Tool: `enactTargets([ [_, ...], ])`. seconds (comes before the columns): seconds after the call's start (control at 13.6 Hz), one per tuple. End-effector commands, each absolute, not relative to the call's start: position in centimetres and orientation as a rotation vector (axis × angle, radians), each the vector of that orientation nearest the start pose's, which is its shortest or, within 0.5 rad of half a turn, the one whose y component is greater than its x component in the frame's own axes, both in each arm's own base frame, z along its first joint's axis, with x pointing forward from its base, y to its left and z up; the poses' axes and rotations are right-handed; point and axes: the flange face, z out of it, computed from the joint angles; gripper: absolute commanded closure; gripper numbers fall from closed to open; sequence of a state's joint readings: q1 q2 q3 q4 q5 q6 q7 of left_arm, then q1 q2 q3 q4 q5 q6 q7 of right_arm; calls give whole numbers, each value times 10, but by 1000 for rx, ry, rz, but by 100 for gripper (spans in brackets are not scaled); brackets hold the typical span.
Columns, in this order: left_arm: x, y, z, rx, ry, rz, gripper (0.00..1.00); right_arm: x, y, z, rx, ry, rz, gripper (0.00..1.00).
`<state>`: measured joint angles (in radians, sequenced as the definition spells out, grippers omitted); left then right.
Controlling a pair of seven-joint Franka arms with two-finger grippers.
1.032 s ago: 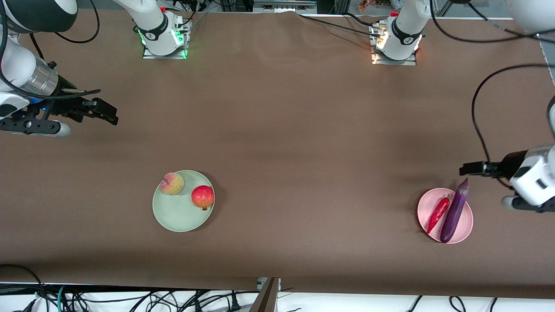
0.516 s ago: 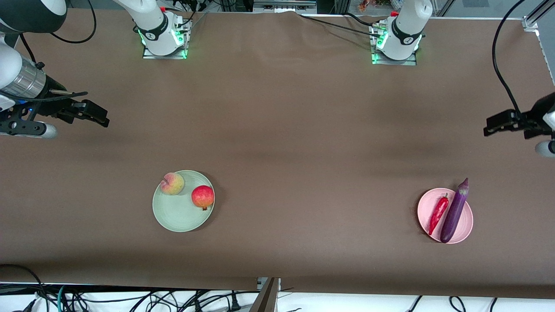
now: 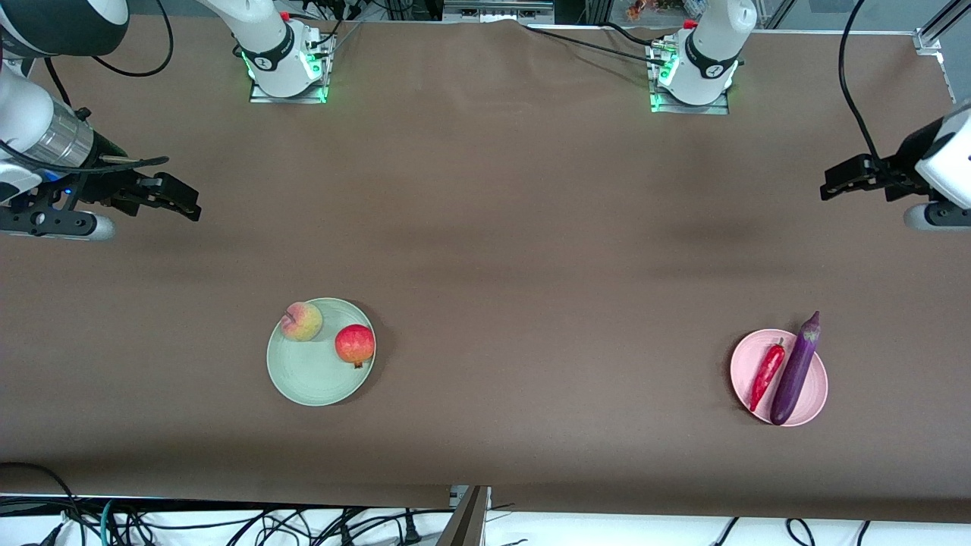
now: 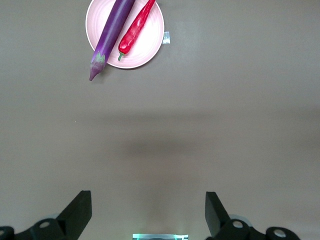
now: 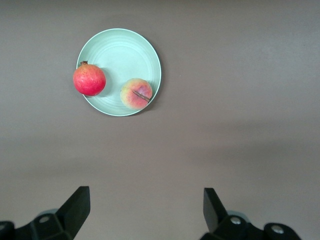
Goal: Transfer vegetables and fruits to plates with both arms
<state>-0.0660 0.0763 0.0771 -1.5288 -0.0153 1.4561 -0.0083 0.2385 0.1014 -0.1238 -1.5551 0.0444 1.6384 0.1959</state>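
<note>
The peach (image 3: 301,321) and the red-orange pomegranate-like fruit (image 3: 355,345) lie on the mint green plate (image 3: 307,379). The red chili (image 3: 766,365) and the purple eggplant (image 3: 796,368) lie on the pink plate (image 3: 818,388), and the eggplant's cap sticks out over the rim. My right gripper (image 3: 191,206) hangs open and empty over bare table at the right arm's end. My left gripper (image 3: 828,186) hangs open and empty over bare table at the left arm's end. The left wrist view shows the eggplant (image 4: 111,35), the chili (image 4: 136,27) and my left gripper (image 4: 148,215). The right wrist view shows the fruit (image 5: 89,80), the peach (image 5: 136,93) and my right gripper (image 5: 146,212).
The brown cloth (image 3: 516,265) covers the whole table. The two arm bases (image 3: 284,68) (image 3: 694,72) stand along the edge farthest from the front camera. Cables hang below the nearest edge. A small white tag (image 4: 166,37) lies beside the pink plate.
My left gripper has risen from beside the pink plate and moved away from it toward the bases' edge. My right gripper has only shifted slightly. The food has not moved.
</note>
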Motion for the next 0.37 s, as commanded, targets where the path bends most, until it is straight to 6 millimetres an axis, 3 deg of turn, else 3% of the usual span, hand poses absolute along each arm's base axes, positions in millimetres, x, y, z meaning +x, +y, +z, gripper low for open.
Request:
enactTargets([
  [0.0,562,4,585,-3116,-36,232,0,587,74,584,-3116,118,38,0],
  [0.29,568,0,583,-3113,-27,239,0,587,78,582,-3119,108,42,0],
])
